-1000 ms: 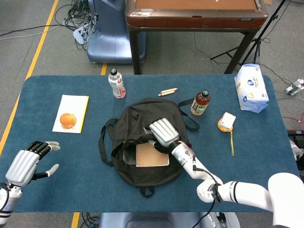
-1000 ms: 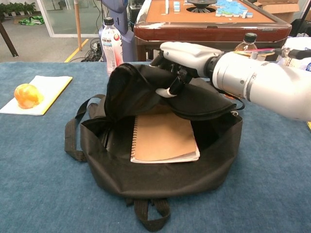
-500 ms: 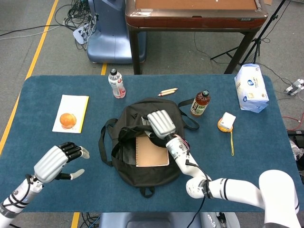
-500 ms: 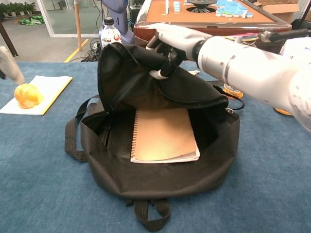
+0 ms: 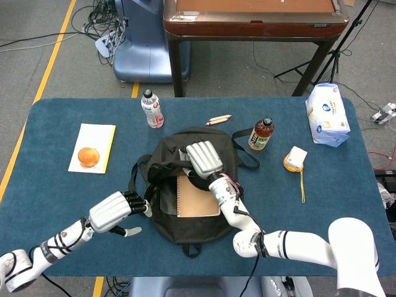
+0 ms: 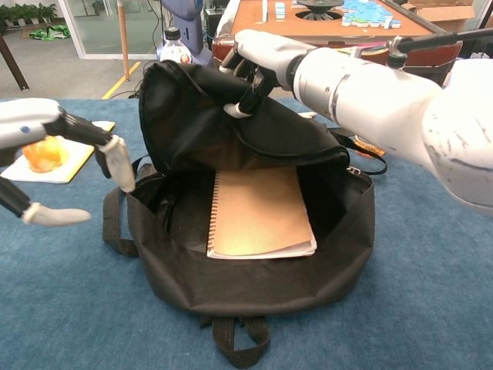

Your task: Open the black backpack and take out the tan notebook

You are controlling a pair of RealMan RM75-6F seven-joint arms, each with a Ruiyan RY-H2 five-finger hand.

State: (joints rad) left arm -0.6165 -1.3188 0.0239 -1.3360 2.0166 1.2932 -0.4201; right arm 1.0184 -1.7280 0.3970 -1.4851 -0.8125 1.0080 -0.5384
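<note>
You get head view high, looking down over the whole table (image 5: 55, 117); chest view low, close, facing its far edge; both share the backpack (image 6: 254, 285).

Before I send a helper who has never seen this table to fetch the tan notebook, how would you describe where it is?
Find the black backpack in the middle of the blue table. Its flap is held up by the right hand, and the tan notebook lies flat inside the opening. It is the only spiral-bound brown cover there.
</note>
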